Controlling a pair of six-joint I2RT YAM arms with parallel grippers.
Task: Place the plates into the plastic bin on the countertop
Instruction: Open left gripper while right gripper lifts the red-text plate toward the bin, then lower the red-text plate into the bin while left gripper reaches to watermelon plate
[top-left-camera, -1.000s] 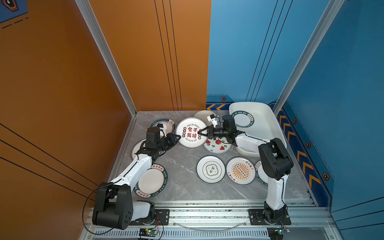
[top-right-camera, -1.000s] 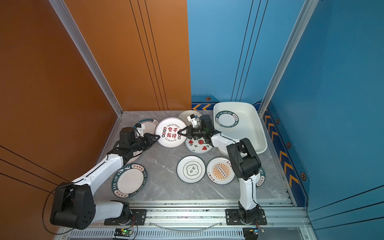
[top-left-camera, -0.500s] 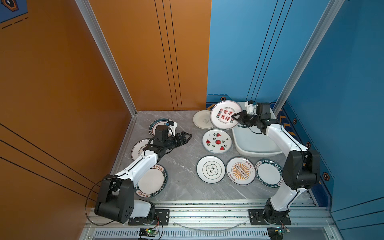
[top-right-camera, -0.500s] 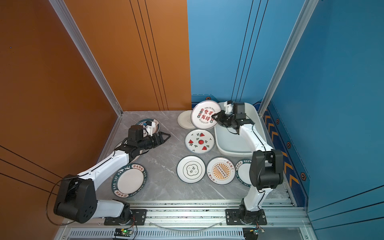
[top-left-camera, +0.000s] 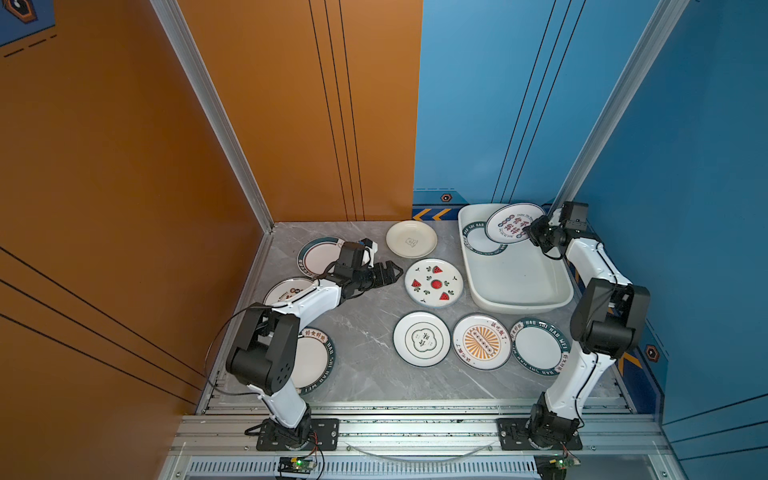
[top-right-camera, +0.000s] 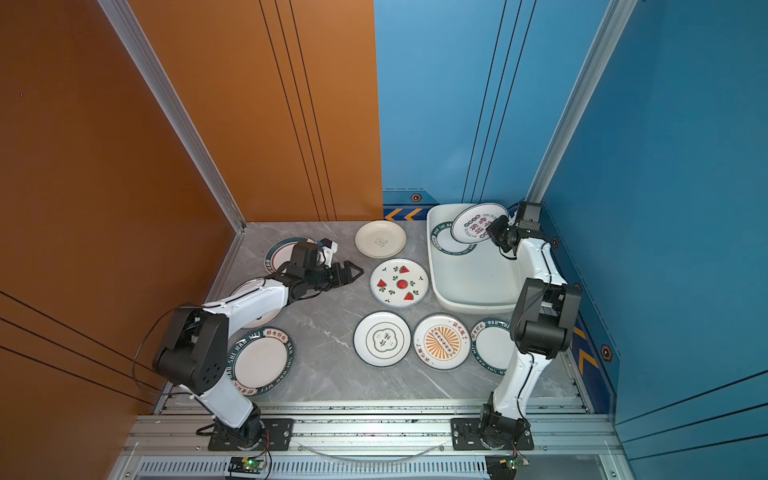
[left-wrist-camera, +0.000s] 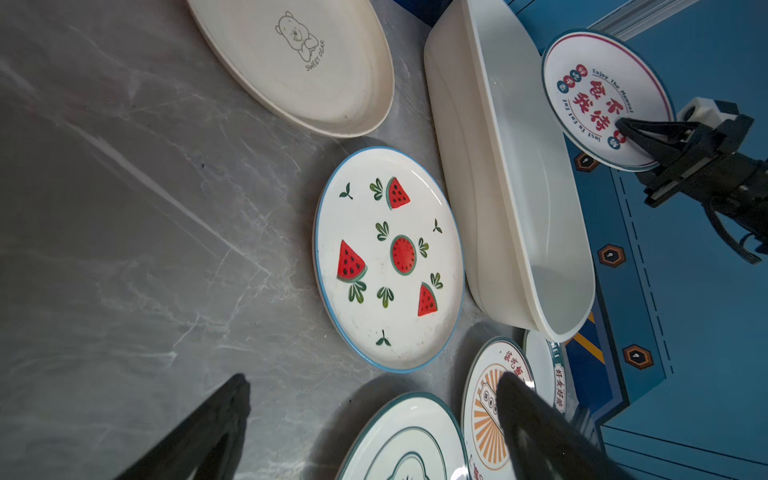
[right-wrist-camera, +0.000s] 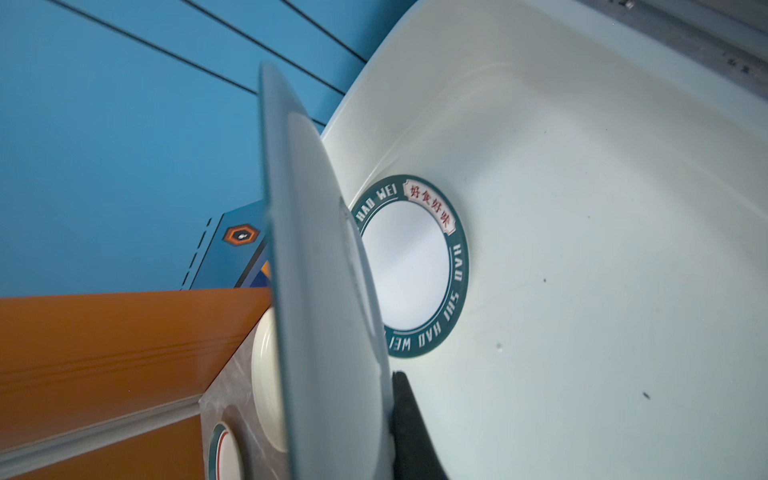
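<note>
The plastic bin stands at the far right of the surface, its long outer side near the blue wall, so the right arm works in a narrow strip there. The nearer half of the bin's floor is bare. At its far end a green-rimmed plate lies flat. A bare band of the surface runs from the front rail up the middle, between the left arm and the watermelon plate. The right fingers are closed on the right edge of the red-character plate and hold it tilted above the bin's far end. In both top views it overlaps the green-rimmed plate, and the left wrist view shows it lifted clear above the bin's rim. The left fingers are spread wide with nothing between them. They point at the watermelon plate from just beside its left edge, over bare surface. The cream bear plate sits behind the watermelon plate. In front, a cloud-motif plate, a sunburst plate and another green-lettered plate lie in a close row, the last partly hidden by the right arm. Three more plates lie along the orange wall, partly under the left arm.
</note>
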